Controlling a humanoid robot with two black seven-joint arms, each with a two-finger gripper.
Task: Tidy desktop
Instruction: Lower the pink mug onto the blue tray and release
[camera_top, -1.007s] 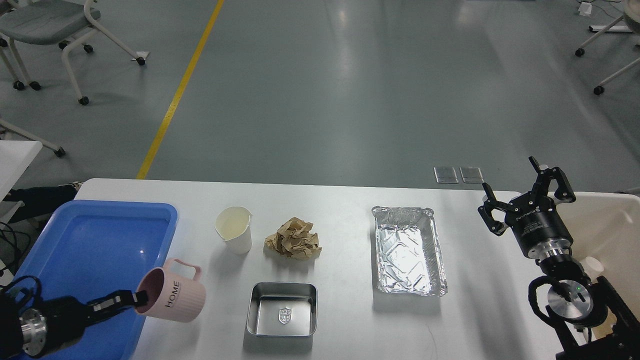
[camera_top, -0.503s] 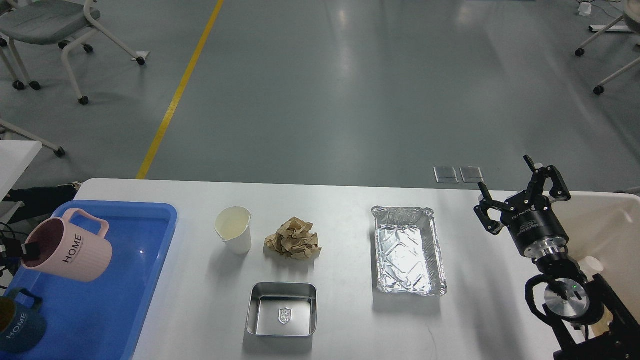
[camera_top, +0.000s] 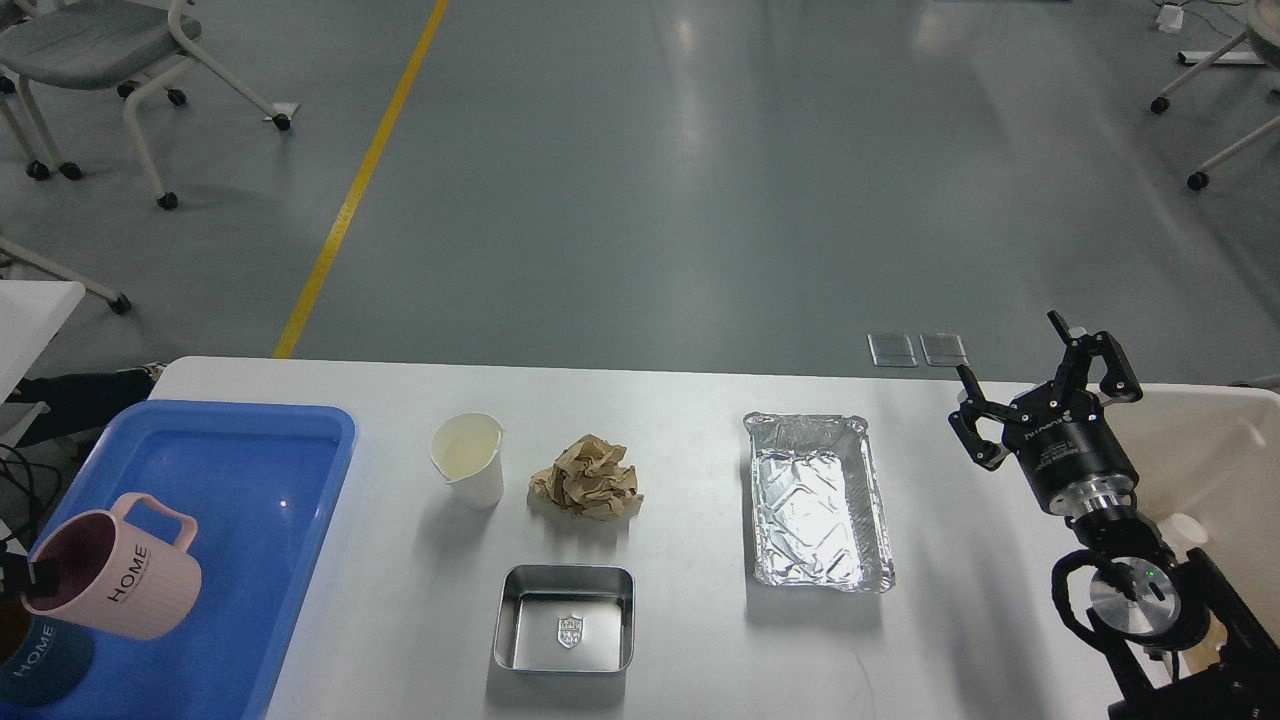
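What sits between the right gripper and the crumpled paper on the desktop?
The foil tray lies on the desktop between the right gripper and the crumpled brown paper. The gripper hangs above the table's right end, so a raised path would likely pass over the tray. Nothing else visible stands on that line.

A pink "HOME" mug (camera_top: 120, 580) hangs tilted over the blue tray (camera_top: 250, 480), above a dark blue mug (camera_top: 45, 675). Further right: a white paper cup (camera_top: 468, 458), crumpled brown paper (camera_top: 588, 478), a steel tin (camera_top: 566, 618), a foil tray (camera_top: 815, 500), and a cream bin (camera_top: 1215, 455).
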